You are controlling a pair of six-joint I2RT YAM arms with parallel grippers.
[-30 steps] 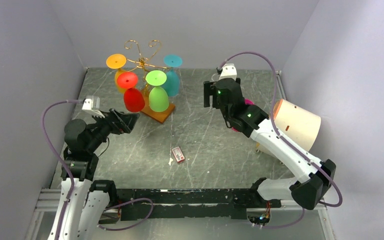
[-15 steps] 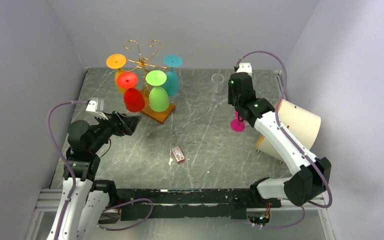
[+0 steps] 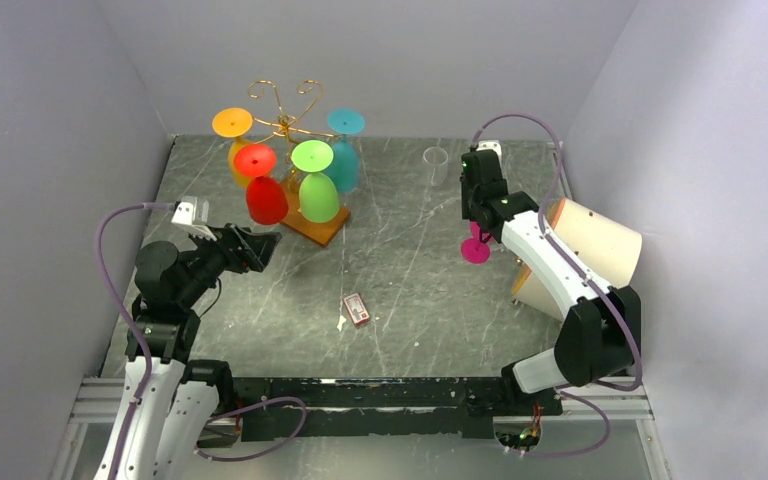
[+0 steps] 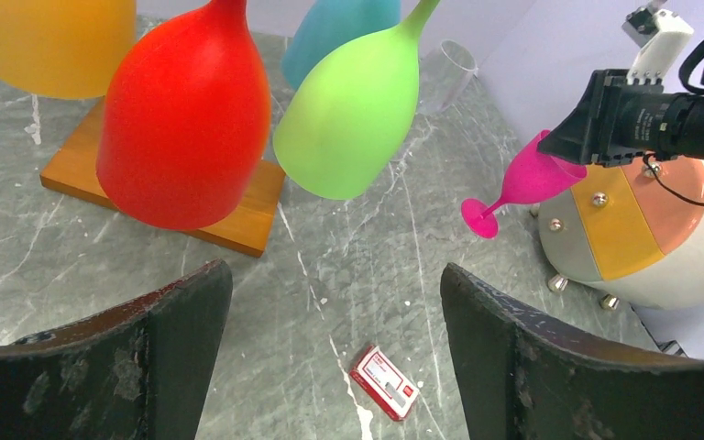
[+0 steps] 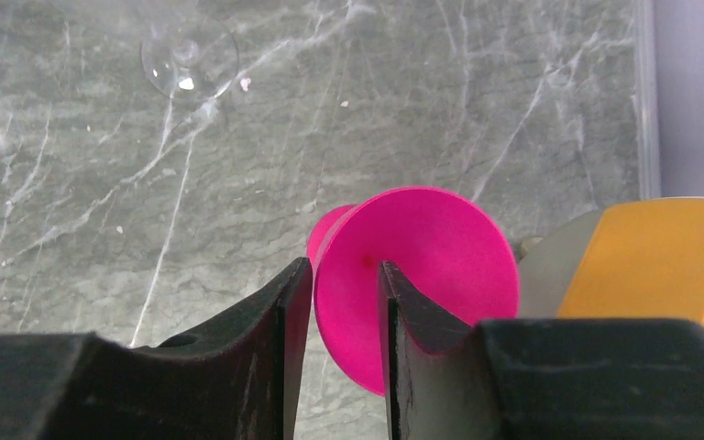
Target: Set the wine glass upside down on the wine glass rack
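Note:
The wine glass [image 3: 475, 250] is magenta and stands with its rim between my right gripper's fingers at the table's right side, its round foot [image 5: 440, 266] showing just past the fingertips. The right gripper [image 5: 341, 275] is closing on it. In the left wrist view the glass [image 4: 522, 183] tilts with its foot down and to the left. The wine glass rack [image 3: 282, 110] stands at the back left on its wooden base [image 3: 328, 229], with orange [image 3: 232, 123], red [image 3: 265, 198], green [image 3: 317, 197] and teal [image 3: 345, 160] glasses hanging upside down. My left gripper [image 3: 260, 245] is open and empty near the rack's base [image 4: 82, 170].
A clear glass [image 3: 436, 163] stands at the back right of centre. A small red-and-white box [image 3: 357, 309] lies mid-table. A large rounded white, orange and peach object [image 3: 592, 245] lies at the right edge, close behind the right arm. Grey walls enclose three sides.
My right arm swung right and its jaws are closing on the magenta glass, whose foot now shows clear of the arm. The left arm has barely moved.

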